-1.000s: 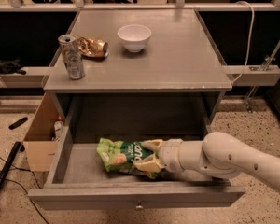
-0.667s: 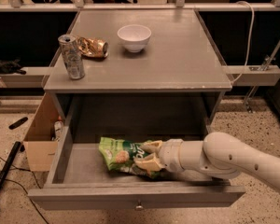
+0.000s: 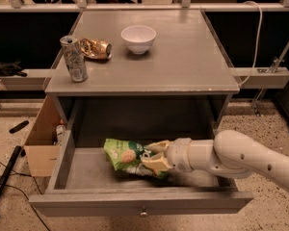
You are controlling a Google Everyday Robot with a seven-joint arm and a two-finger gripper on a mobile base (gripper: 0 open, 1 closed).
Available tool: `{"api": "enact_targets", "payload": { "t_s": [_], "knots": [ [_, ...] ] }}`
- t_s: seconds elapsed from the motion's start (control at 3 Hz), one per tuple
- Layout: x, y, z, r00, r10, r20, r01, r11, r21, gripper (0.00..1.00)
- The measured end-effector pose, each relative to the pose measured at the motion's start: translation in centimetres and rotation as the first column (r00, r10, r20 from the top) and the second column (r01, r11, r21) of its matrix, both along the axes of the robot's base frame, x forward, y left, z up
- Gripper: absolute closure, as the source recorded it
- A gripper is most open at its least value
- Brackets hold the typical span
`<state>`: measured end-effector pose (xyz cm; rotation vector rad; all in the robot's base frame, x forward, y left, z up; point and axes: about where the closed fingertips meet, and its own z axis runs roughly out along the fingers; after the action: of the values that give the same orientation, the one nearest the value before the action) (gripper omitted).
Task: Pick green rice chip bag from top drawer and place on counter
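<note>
The green rice chip bag [image 3: 124, 154] lies inside the open top drawer [image 3: 135, 203], left of centre, with its left end tilted up. My gripper [image 3: 154, 158] reaches into the drawer from the right on a white arm. Its tan fingers [image 3: 153, 165] are closed on the bag's right end, one above and one below. The counter [image 3: 183, 57] is the grey cabinet top above the drawer.
On the counter stand a silver can [image 3: 74, 58] at the left edge, a crumpled gold can [image 3: 95, 48] behind it and a white bowl [image 3: 138, 38] at the back middle. A cardboard box [image 3: 41, 143] sits on the floor left of the drawer.
The bag has risen slightly and shifted a little to the right with the gripper. Its left end now tilts up off the drawer floor.
</note>
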<state>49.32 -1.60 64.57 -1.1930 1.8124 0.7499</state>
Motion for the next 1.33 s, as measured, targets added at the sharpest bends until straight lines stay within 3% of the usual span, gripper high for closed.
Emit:
{"api": "enact_targets", "payload": {
  "t_s": [0.67,1.0,1.33],
  "knots": [
    [1.3,-6.2,11.1,0.9908,-0.005,0.135,0.002,1.0,0.025,1.0],
    [0.9,-10.9,17.5,0.9779,-0.03,0.207,0.021,0.999,0.044,1.0],
    [0.9,-10.9,17.5,0.9779,-0.03,0.207,0.021,0.999,0.044,1.0]
  ]
}}
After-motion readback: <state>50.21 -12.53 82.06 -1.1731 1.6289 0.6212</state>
